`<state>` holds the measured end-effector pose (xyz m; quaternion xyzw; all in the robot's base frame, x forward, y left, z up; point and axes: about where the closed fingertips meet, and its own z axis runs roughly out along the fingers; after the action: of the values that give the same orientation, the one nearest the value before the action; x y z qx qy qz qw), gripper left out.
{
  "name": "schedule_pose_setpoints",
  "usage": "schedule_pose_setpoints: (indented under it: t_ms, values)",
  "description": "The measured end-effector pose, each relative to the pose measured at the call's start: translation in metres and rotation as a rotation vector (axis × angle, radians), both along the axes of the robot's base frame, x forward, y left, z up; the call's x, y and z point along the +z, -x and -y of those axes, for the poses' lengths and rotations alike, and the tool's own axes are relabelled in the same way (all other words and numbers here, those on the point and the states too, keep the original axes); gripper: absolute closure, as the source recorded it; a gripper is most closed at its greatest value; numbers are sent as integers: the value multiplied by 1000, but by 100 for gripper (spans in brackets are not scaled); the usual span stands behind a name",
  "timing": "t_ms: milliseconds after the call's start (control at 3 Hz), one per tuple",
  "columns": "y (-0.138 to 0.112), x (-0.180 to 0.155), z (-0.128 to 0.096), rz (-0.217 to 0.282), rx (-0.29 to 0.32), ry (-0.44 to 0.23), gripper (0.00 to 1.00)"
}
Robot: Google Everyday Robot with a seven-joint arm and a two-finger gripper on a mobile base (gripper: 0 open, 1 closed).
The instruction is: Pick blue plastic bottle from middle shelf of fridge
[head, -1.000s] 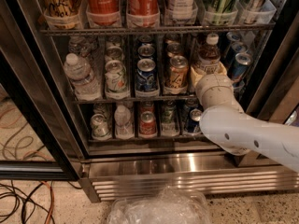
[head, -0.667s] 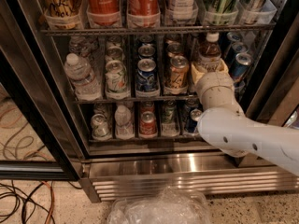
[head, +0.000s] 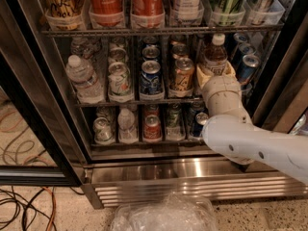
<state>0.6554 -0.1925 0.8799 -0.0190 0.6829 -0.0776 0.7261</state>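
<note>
One rounded tool (head: pixel 215 72) at slim blue plastic bottle (head: pixel 214 56), wire middle shelf (head: pixel 120 101)

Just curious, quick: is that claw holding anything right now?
Gripper: at the blue plastic bottle on the middle shelf; whether it holds it cannot be told.

End effector (head: pixel 216 72) @ bottle (head: pixel 214 56), mid shelf (head: pixel 126 101)

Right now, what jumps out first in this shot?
The white arm reaches in from the lower right, its gripper at the blue plastic bottle on the right of the middle shelf. Two red cola cans stand above; crumpled clear plastic lies on the floor below the fridge.
</note>
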Motion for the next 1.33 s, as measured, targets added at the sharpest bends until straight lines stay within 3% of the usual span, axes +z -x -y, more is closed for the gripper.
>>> schedule_pose_setpoints:
  t_ms: [333, 1000, 1333]
  values:
    - [19, 0, -9, 52, 11, -4, 100]
    - [22, 4, -7, 68, 2, 2, 100]
    - [28, 20, 7, 85, -12, 3, 100]
